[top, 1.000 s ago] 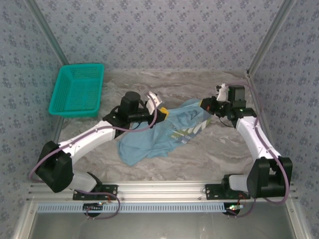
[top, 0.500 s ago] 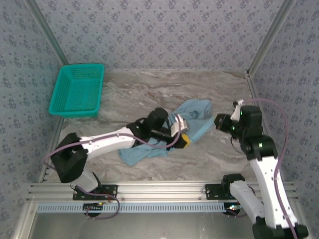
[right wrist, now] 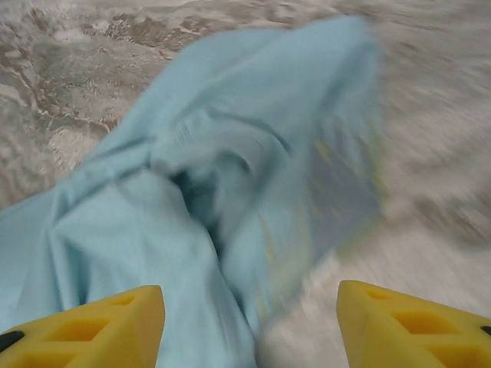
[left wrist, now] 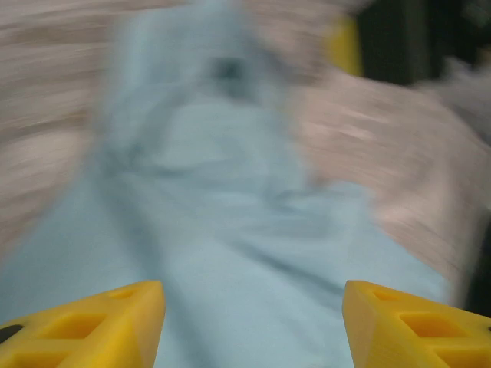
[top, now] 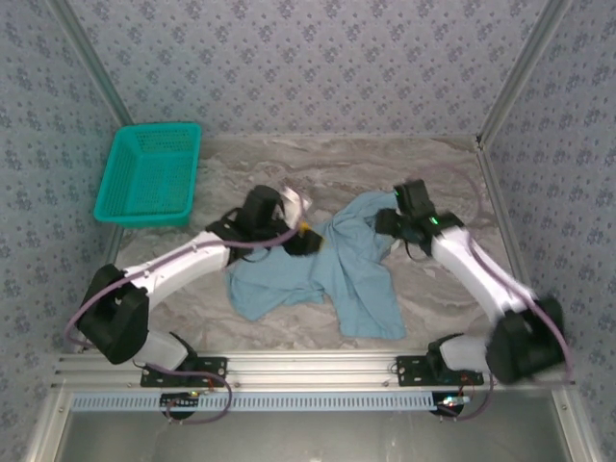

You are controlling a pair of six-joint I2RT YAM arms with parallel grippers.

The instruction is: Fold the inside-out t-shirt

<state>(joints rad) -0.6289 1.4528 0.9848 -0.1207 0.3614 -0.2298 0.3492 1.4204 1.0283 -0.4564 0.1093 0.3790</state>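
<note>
My end effector (right wrist: pixel 249 326) hangs with its yellow fingers (right wrist: pixel 92 326) spread wide, gripping nothing, above the rumpled light-blue t-shirt (right wrist: pixel 230 153) lying on the marbled desk (right wrist: pixel 69 69).

Obstacles: we list the inside-out t-shirt (top: pixel 327 274), crumpled across the middle of the table (top: pixel 289 164), one flap trailing toward the near edge. The teal basket (top: pixel 149 173) sits in the far left corner, well apart from the cloth. Patterned walls (top: pixel 289 67) close three sides. Both arms reach over the shirt — left claw (top: pixel 300 231) and right claw (top: pixel 385 223) at its far edge, jaws parted. Free room: we note bare marble behind the shirt, between basket and shirt, and along the right side beyond the right arm.
</note>
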